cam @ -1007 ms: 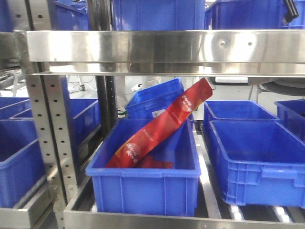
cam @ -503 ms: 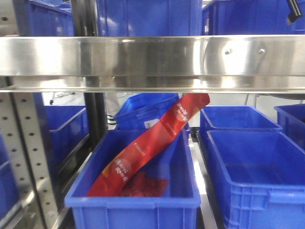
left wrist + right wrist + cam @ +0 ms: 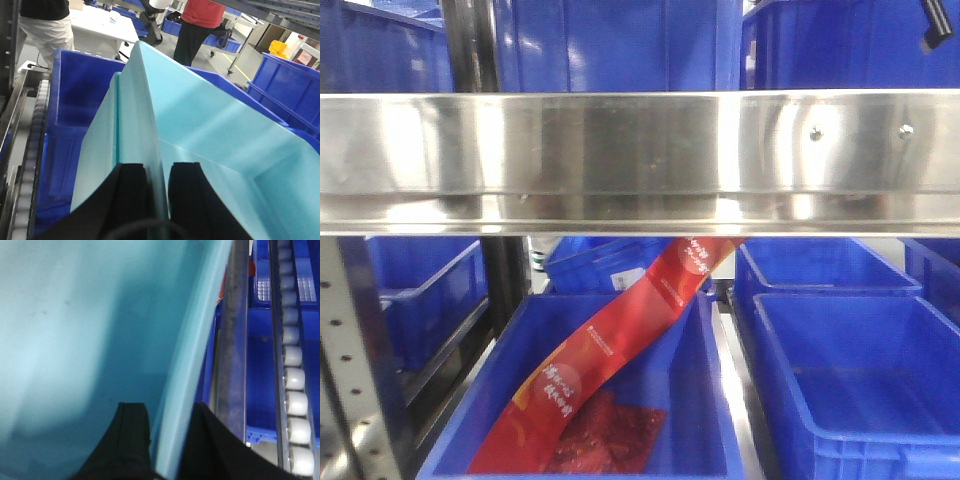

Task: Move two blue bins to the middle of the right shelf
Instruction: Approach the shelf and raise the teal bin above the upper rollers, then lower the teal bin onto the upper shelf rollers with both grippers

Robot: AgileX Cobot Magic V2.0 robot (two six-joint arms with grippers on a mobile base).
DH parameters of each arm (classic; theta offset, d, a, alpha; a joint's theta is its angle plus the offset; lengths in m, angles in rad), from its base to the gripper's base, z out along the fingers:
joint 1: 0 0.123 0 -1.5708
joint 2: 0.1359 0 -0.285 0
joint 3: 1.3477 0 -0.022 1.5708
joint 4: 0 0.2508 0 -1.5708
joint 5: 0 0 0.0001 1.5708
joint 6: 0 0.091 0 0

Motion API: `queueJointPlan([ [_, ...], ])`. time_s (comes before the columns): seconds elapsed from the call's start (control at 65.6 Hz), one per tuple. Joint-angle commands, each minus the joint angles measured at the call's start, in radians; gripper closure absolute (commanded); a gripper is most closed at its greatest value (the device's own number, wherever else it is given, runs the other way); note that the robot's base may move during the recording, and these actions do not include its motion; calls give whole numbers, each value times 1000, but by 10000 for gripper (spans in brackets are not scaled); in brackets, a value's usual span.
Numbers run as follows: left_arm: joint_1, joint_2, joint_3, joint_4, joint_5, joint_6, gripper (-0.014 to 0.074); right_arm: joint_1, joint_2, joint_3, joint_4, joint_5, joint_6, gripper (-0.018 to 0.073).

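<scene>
Both grippers, left [image 3: 156,187] and right [image 3: 167,432], pinch opposite walls of one bin [image 3: 210,130] (it reads teal up close) as the shelf rail [image 3: 640,150] looms nearer: transport underway, not yet placed.

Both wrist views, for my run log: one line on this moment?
left end effector: shut on bin wall | right end effector: shut on bin rim | shelf rollers alongside

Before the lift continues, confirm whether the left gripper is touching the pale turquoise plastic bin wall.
Touching. The left wrist view shows the left gripper with a black finger pressed on each side of the pale turquoise plastic bin wall, no gap visible.
</scene>
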Motion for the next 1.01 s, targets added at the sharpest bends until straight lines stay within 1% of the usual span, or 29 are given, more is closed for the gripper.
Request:
queueJointPlan([
  [0.0, -27, -9, -20, -140, -23, -9, 707, 17, -9, -11, 71, -410, -41, 712],
  [0.991, -27, 3, -20, -138, -27, -9, 707, 17, -9, -11, 71, -410, -41, 712],
])
